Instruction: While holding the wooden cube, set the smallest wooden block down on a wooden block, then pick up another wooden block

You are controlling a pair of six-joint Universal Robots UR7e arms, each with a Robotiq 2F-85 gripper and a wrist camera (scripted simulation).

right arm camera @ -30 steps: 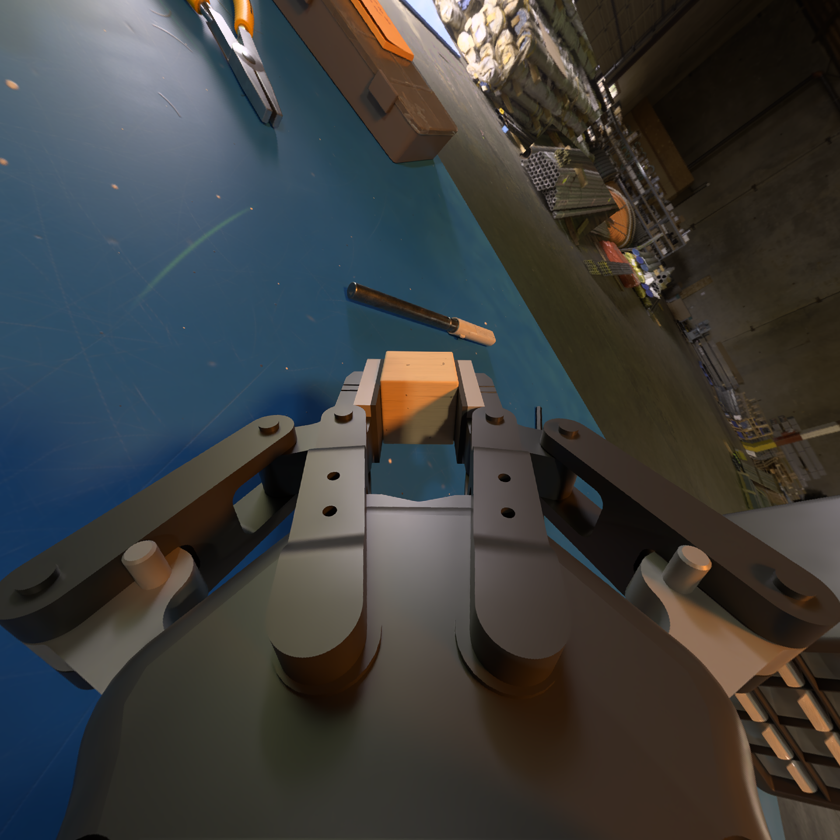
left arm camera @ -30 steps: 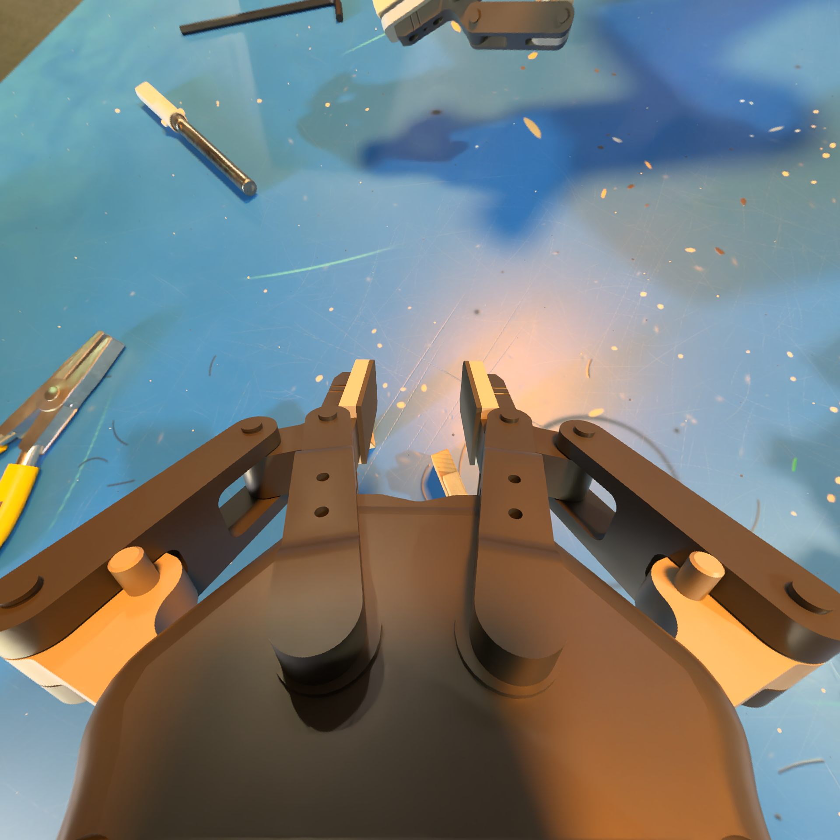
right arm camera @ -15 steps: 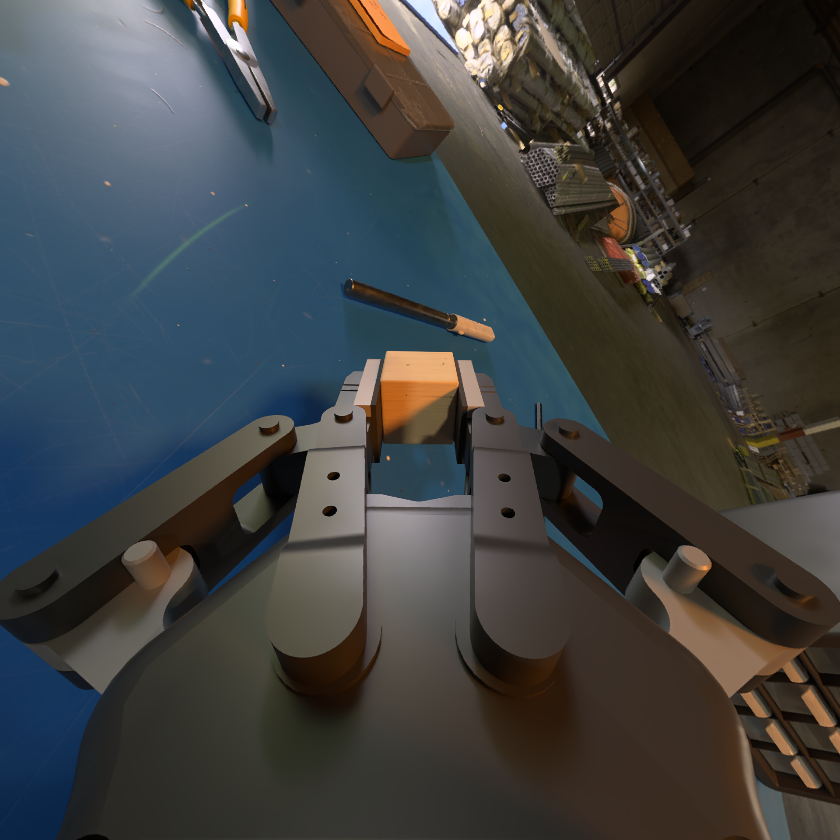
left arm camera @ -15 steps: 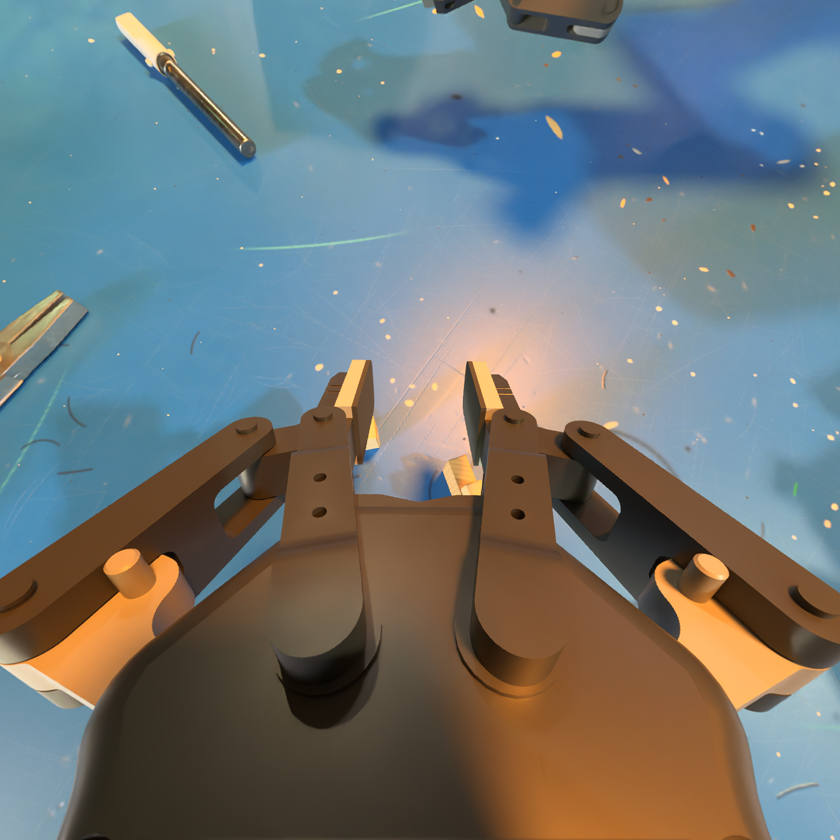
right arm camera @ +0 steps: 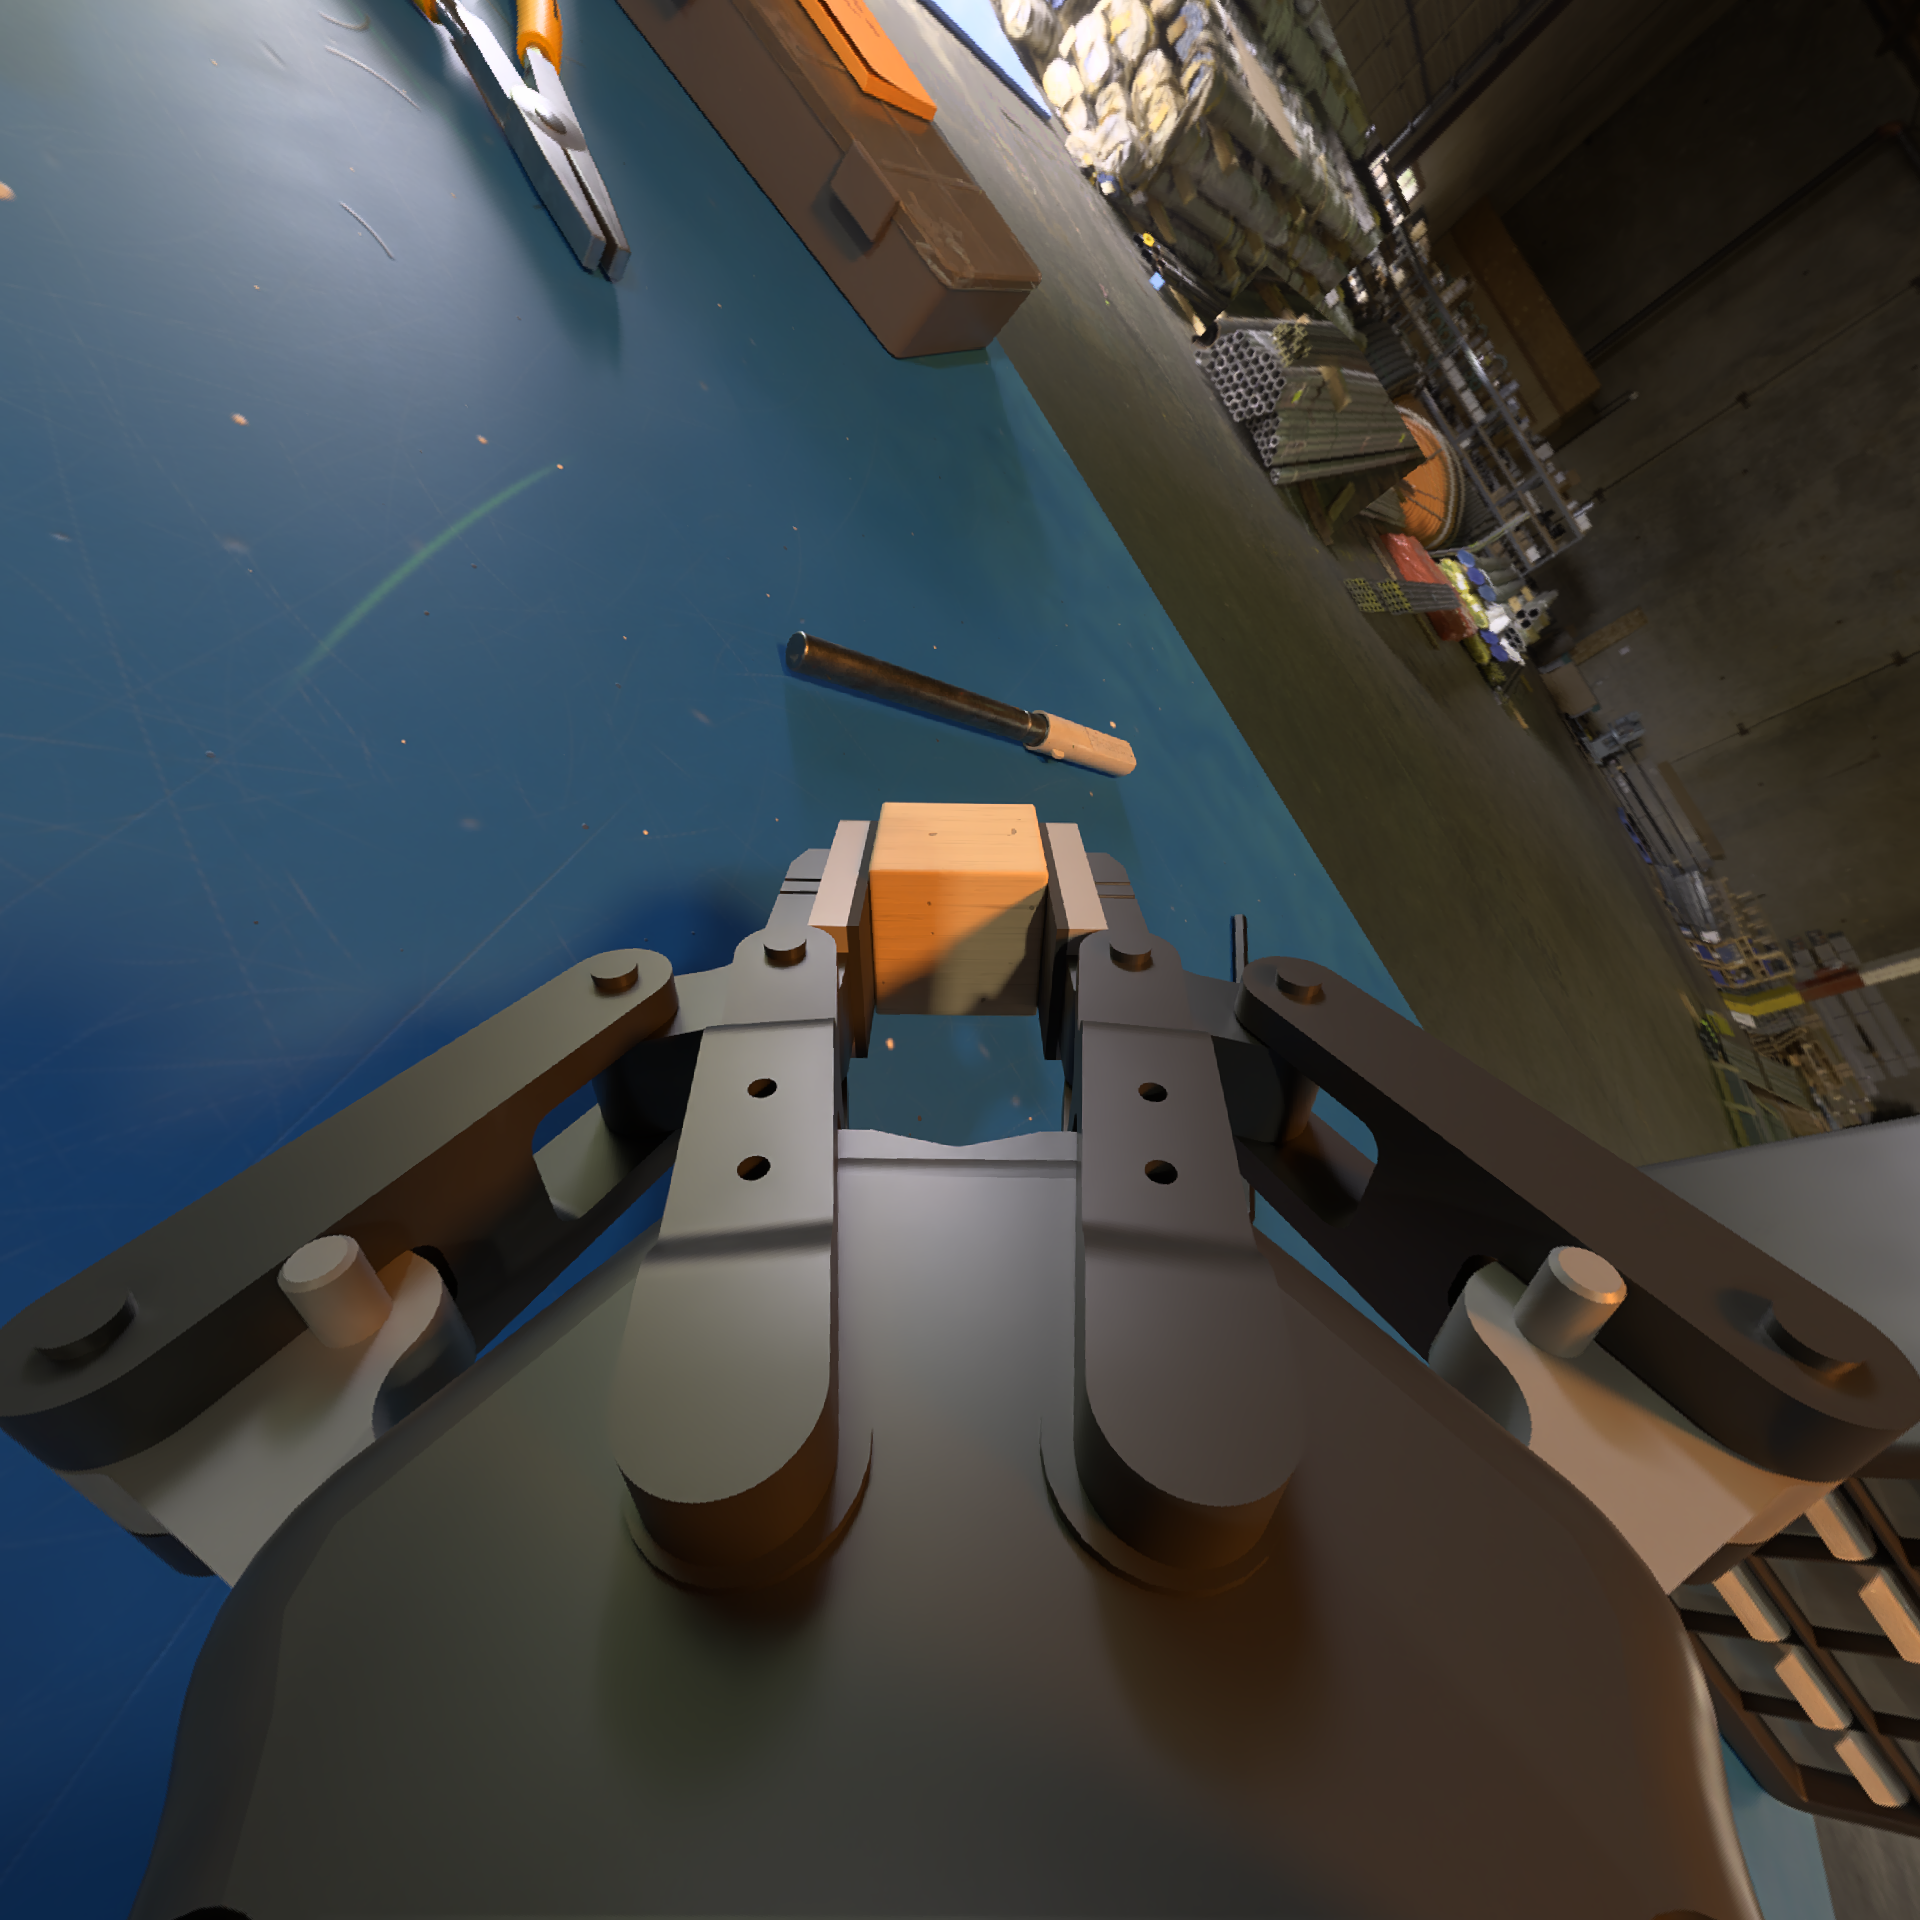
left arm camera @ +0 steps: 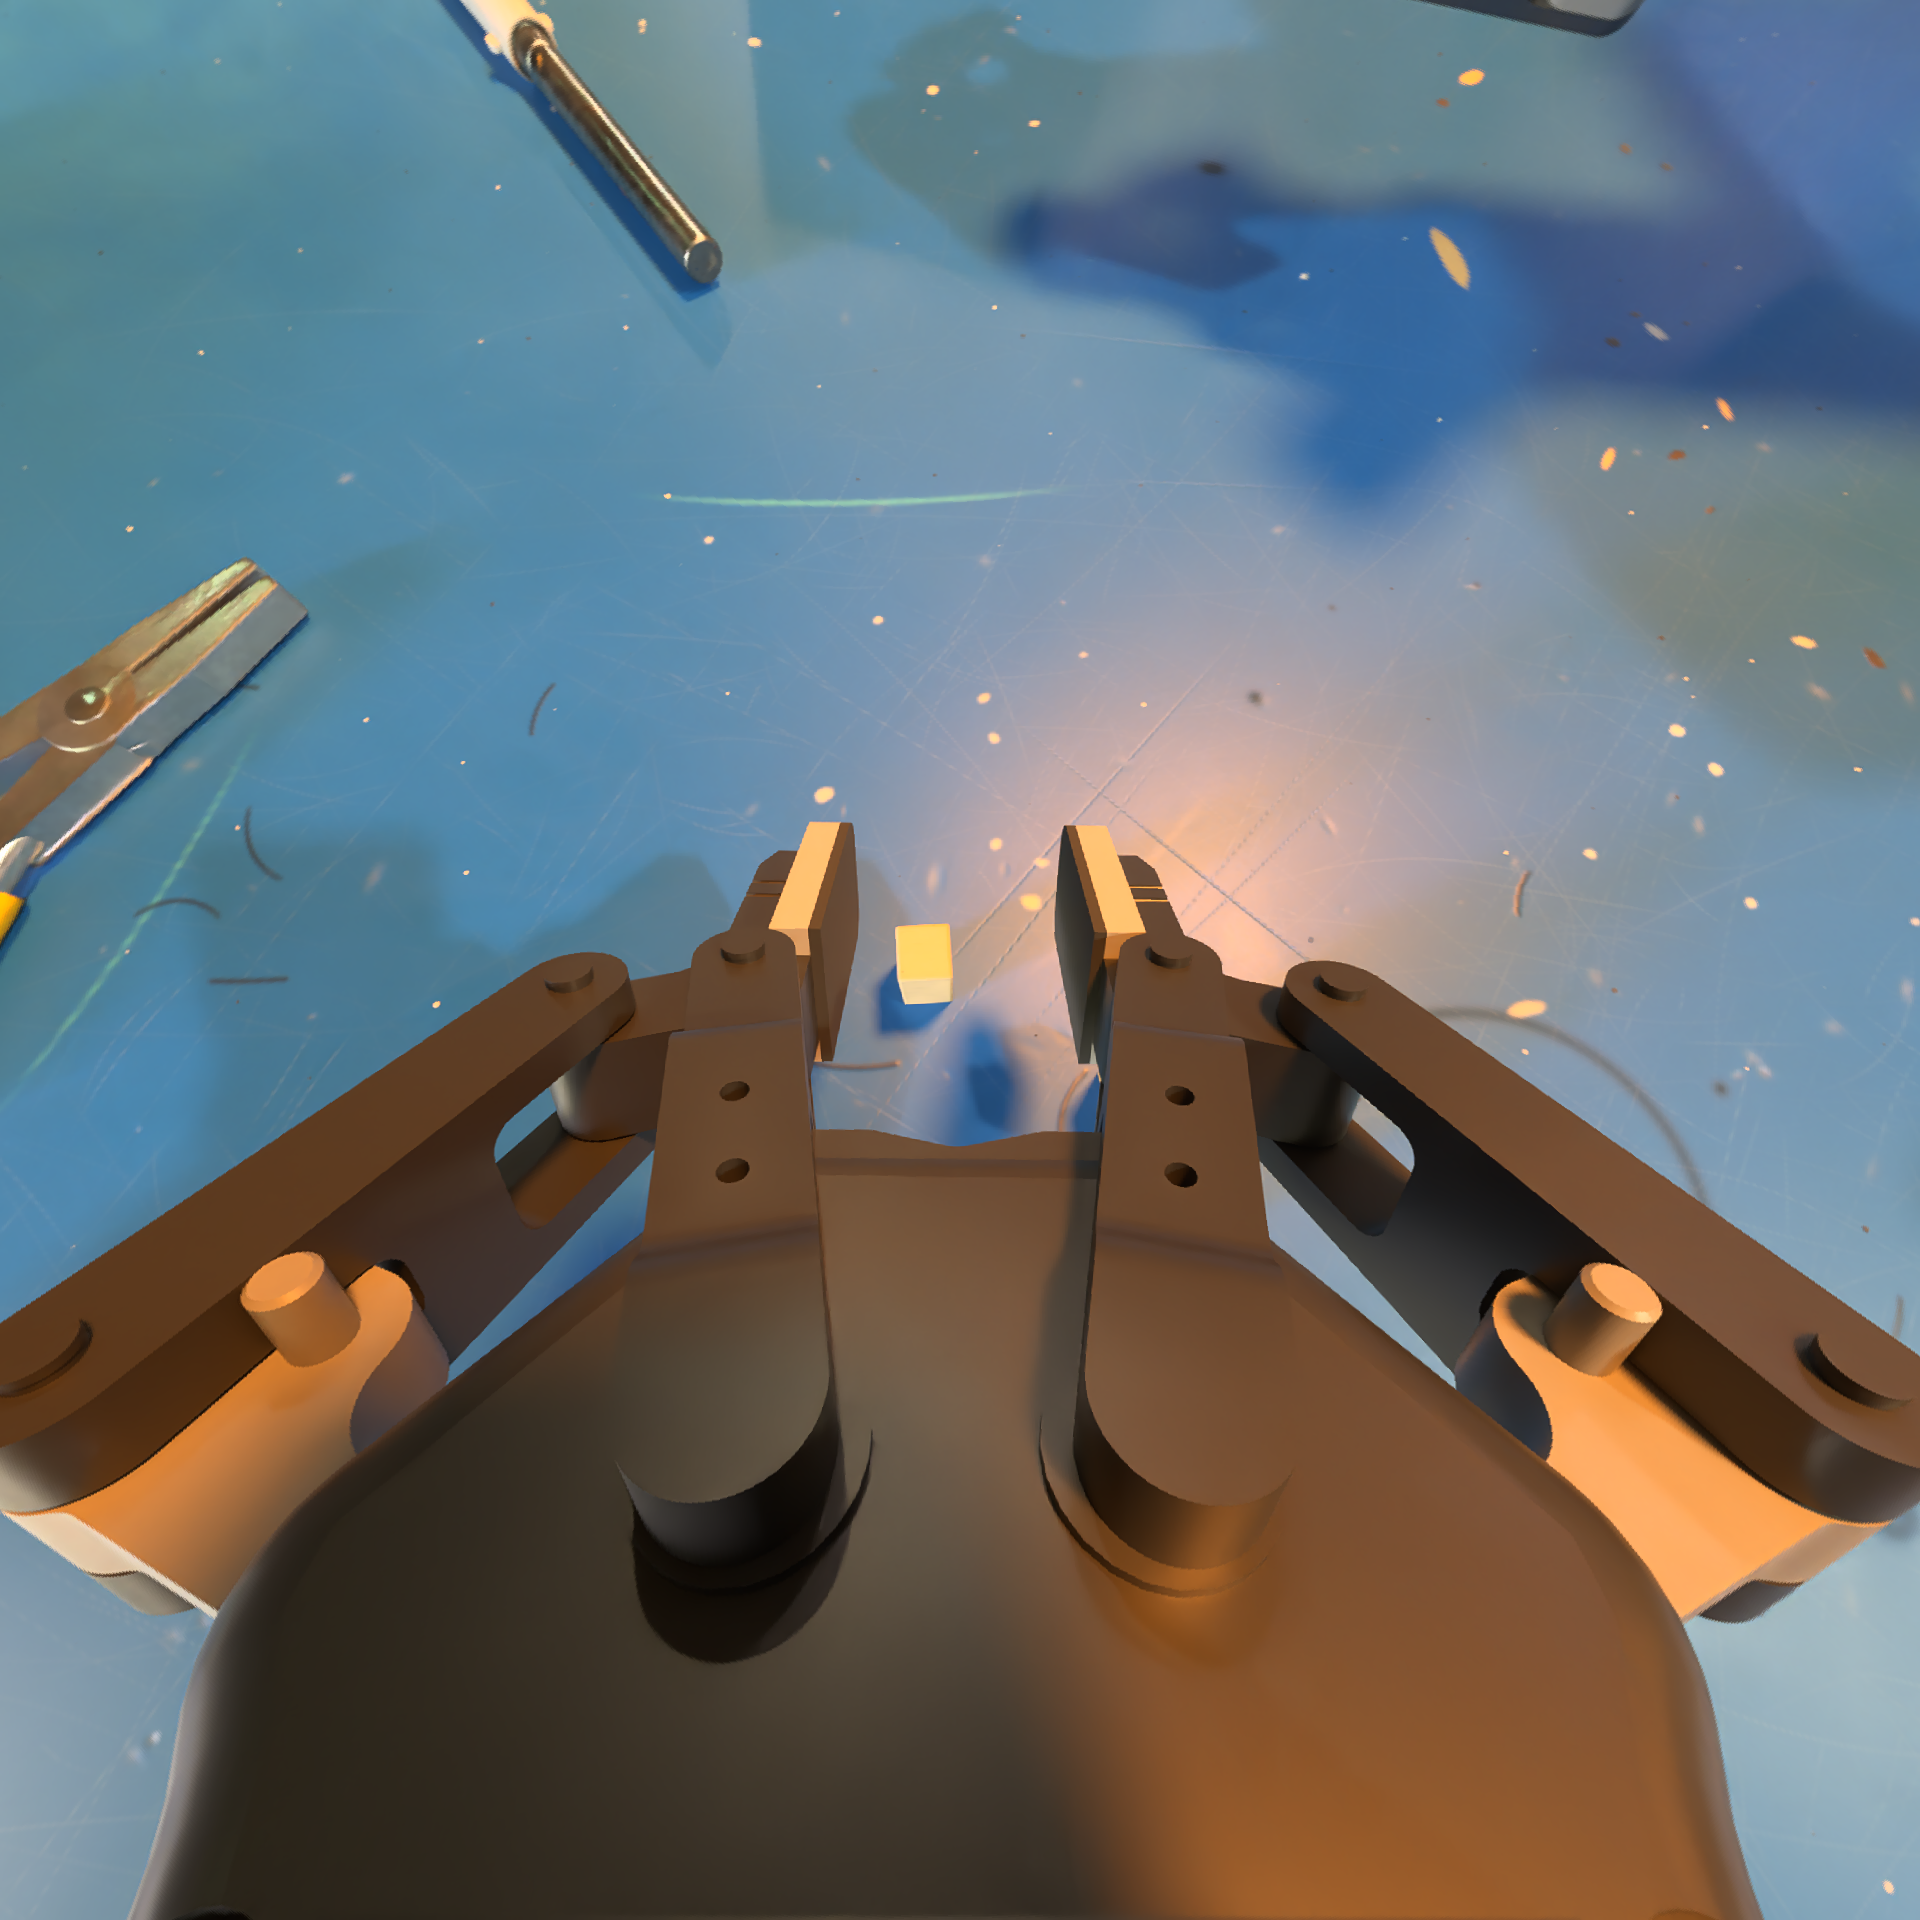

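Note:
A small pale wooden block (left arm camera: 923, 962) lies on the blue table (left arm camera: 935, 582). It sits below and between the fingers of my left gripper (left arm camera: 956, 914), nearer the left finger. The left gripper is open, empty and above the table. My right gripper (right arm camera: 956, 904) is shut on a wooden cube (right arm camera: 956, 904) and holds it clear above the table. Part of the right gripper (left arm camera: 1558, 8) shows at the top edge of the left wrist view.
A metal rod with a pale handle (left arm camera: 613, 156) (right arm camera: 956, 707) lies on the table. Pliers with yellow grips (left arm camera: 125, 696) (right arm camera: 540, 135) lie at the left. A brown case (right arm camera: 852, 177) sits by the table's edge (right arm camera: 1195, 623). Small chips and wire curls are scattered about.
The left gripper has shifted over the table, so the small block now shows in full between its fingers instead of half hidden behind the left finger. The right gripper keeps hold of the cube.

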